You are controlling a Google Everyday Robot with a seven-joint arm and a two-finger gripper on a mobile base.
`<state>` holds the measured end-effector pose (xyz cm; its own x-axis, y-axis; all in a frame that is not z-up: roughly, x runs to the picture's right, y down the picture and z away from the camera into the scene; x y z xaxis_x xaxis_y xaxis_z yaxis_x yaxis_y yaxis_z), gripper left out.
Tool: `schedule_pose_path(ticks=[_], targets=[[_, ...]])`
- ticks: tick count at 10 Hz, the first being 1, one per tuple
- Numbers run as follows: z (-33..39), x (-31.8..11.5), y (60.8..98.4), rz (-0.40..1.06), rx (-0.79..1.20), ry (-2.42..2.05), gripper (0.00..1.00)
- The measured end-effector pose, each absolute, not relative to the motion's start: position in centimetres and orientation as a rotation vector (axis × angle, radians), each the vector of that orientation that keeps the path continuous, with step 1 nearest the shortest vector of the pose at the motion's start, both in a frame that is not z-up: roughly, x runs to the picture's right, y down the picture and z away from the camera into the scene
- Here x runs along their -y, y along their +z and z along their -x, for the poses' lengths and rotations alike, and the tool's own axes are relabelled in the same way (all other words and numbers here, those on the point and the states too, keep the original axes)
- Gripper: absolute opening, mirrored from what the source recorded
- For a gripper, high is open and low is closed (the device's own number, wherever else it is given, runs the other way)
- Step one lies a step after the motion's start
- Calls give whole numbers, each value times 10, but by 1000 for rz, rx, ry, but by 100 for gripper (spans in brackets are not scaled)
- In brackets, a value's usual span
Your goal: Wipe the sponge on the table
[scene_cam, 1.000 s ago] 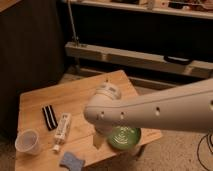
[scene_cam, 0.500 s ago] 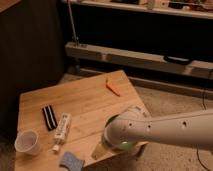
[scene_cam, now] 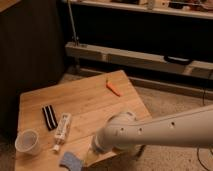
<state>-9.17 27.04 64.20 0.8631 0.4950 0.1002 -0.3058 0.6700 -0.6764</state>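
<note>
Blue-grey sponge point(scene_cam: 70, 161) lies lower left on the table point(scene_cam: 90, 100). Gripper point(scene_cam: 91, 155) hovers just right of it, jaws wide

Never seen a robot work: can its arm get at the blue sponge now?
Probably yes. The gripper hangs right beside the sponge at the front edge of the table, jaws open, and nothing lies between gripper and sponge.
</note>
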Motion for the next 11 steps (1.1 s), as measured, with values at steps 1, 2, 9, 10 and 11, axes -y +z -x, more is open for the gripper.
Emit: schedule_pose_path(ticks=[1, 2, 9, 10, 11], targets=[[107, -278, 646, 715, 271, 415, 80], [112, -284, 649, 724, 259, 392, 80], [150, -328, 663, 794, 203, 297, 80], [155, -332, 666, 798, 191, 297, 80], [158, -334, 667, 796, 182, 294, 80]])
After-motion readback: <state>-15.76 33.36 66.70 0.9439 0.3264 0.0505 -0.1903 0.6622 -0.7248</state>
